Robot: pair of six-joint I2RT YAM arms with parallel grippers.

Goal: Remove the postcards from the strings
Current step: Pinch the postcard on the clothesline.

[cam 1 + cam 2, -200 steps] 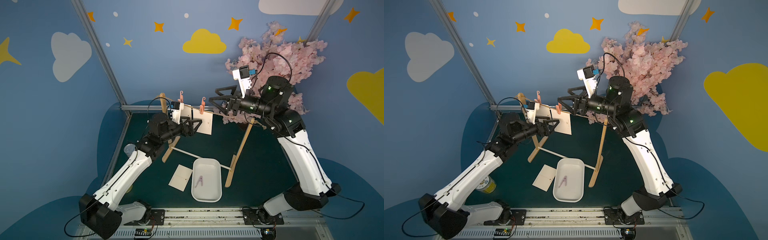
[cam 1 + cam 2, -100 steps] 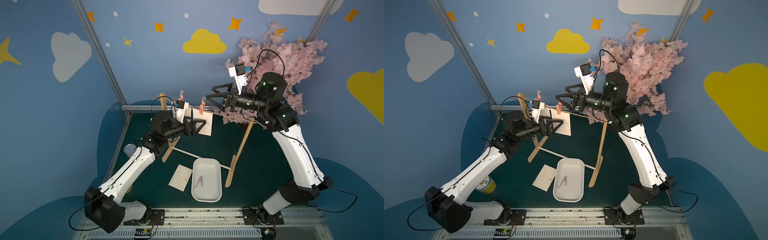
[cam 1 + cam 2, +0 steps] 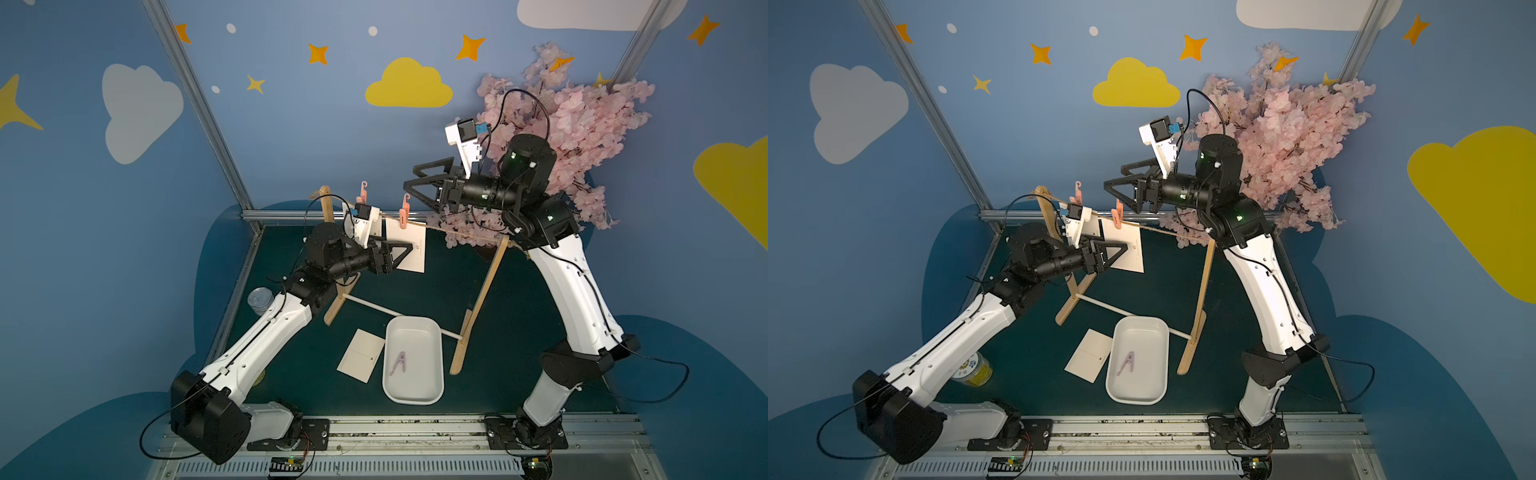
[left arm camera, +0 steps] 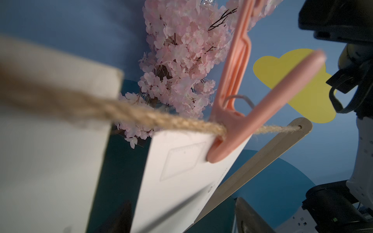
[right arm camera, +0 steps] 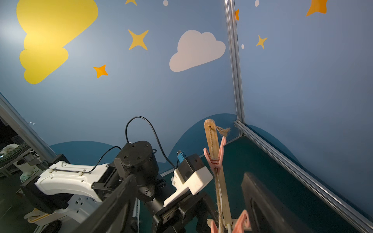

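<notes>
my left claw (image 3: 404,252) is spread, empty, with the hanging postcard (image 3: 415,237) between its fingers. my right claw (image 3: 410,179) gapes empty too. in a top view the peach clothespin (image 3: 403,214) pinning that card to the twine (image 3: 440,227) stands upright at its twelve o'clock, nearer the right arm.

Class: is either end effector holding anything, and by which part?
Nothing is held. The left end effector straddles the left edge of the hanging postcard, jaws apart; the right end effector is open and empty.
</notes>
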